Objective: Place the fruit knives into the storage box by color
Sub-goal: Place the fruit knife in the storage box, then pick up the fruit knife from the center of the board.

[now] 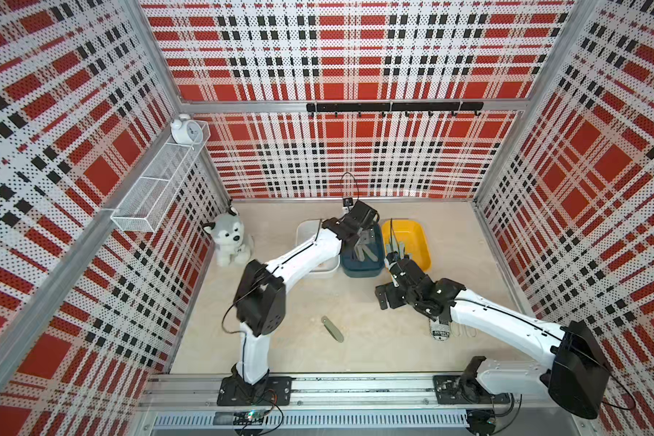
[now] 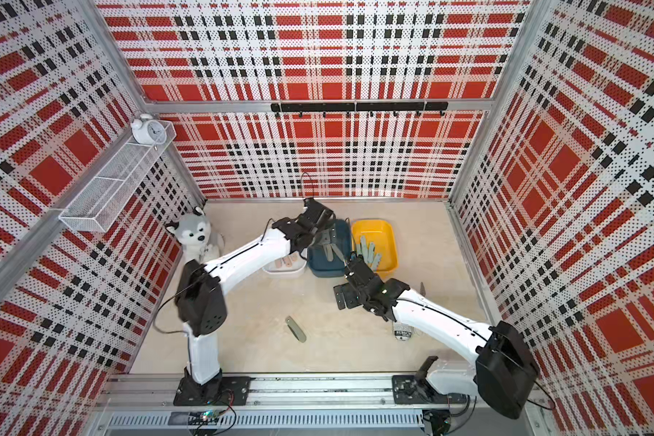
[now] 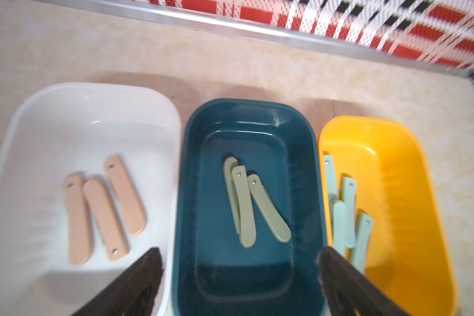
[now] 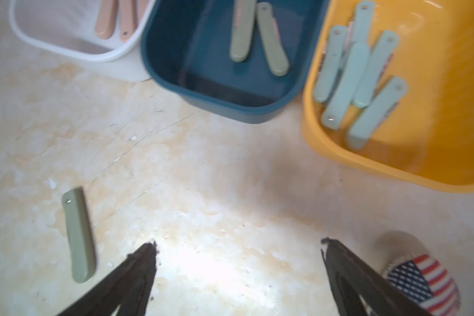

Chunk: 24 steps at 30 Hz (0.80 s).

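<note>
Three storage boxes stand side by side at the back. The white box (image 3: 93, 90) holds three pale pink fruit knives (image 3: 104, 216). Three sage green knives (image 3: 246, 208) lie in the dark blue box (image 3: 244, 105). The yellow box (image 3: 394, 164) holds several light teal knives (image 4: 348, 82). One sage green knife (image 1: 332, 329) (image 4: 79, 235) lies alone on the table, in front of the boxes. My left gripper (image 3: 240, 254) (image 1: 365, 241) hangs open and empty over the blue box. My right gripper (image 4: 238, 242) (image 1: 387, 298) is open and empty above bare table, right of the loose knife.
A white flag-printed pouch (image 1: 440, 328) (image 4: 422, 284) lies under my right forearm. A plush husky (image 1: 229, 239) sits at the back left. A wire basket (image 1: 155, 188) with a white alarm clock (image 1: 184, 130) hangs on the left wall. Plaid walls enclose the table.
</note>
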{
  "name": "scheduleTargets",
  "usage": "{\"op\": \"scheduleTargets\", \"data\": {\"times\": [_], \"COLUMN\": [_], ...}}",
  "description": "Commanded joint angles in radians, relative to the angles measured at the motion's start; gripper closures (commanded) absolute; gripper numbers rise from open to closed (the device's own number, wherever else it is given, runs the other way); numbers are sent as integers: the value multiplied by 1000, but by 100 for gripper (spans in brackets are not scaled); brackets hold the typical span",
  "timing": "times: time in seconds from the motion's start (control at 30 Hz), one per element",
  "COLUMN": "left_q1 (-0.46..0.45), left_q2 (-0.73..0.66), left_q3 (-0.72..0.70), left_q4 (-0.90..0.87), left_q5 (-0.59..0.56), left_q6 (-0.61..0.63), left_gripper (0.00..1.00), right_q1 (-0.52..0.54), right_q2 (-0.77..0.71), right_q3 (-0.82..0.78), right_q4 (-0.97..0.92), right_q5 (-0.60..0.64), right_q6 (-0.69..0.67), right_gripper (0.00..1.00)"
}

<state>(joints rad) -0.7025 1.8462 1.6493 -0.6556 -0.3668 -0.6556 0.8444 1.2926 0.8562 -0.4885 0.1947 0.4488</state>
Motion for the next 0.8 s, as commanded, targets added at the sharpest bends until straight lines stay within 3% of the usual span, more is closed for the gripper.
{"op": "scheduleTargets", "data": {"times": [0.0,0.23,0.43,0.63,0.77], "left_q1": [43,245,401,417,416], "left_q2": [-170,-479,-619,-619,-607], "left_q3": [-192,-540,-682,-705,-716], "left_q4": [33,34,34,42,59], "left_q5": [-8,54,105,127,141], "left_q6": [-19,0,40,53,51], "left_gripper": [2,2,2,2,2], "right_q1": [95,301,373,404,424], "right_q2": [89,332,467,533,559], "right_q3": [50,194,272,309,337], "right_q4": [86,101,89,52,15], "right_q5": [-5,-13,-42,-43,-20], "right_q6": [36,34,44,54,56], "right_gripper": [0,10,28,37,38]}}
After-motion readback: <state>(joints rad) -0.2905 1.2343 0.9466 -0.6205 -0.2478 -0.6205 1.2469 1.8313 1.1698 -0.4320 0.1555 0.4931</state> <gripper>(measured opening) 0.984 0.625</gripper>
